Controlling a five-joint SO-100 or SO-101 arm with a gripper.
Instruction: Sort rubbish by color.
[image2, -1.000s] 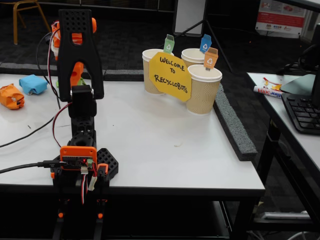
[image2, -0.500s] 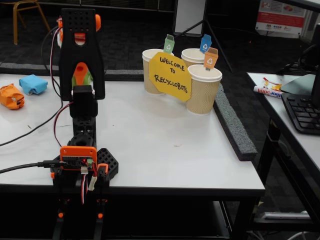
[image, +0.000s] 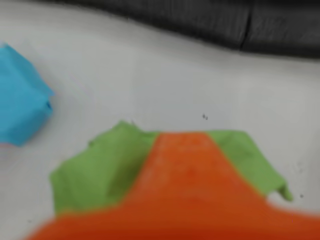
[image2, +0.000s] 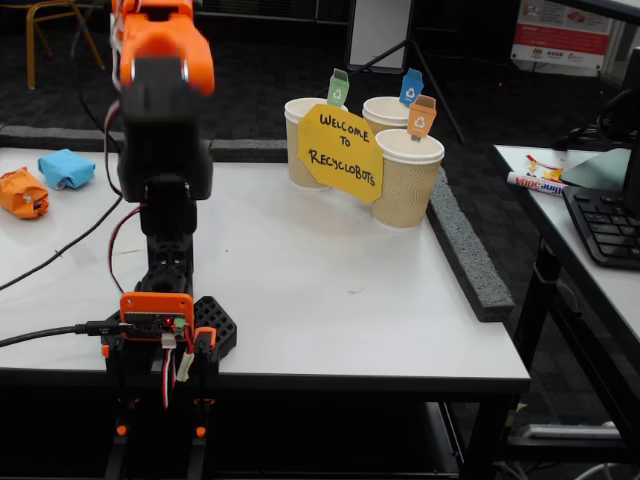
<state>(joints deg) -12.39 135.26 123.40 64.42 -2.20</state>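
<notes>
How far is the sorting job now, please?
Nothing visibly sorted; cup contents are hidden. The orange gripper is at a crumpled green paper, grip unclear. Blue crumpled paper and orange crumpled paper remain on the white table, far from the paper cups.

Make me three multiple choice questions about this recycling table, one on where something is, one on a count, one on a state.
1. Where is the crumpled green paper in the wrist view?
A. at the orange gripper
B. inside a cup
C. on the keyboard

2. How many ribbed paper cups stand behind the yellow welcome sign?
A. one
B. three
C. five

3. What state is the crumpled blue paper in?
A. in a cup
B. loose on the table
C. held aloft

Answers: 1 A, it is at the gripper, grip unclear. 2 B, three rims show. 3 B, it sits beside the crumpled orange paper.
</notes>
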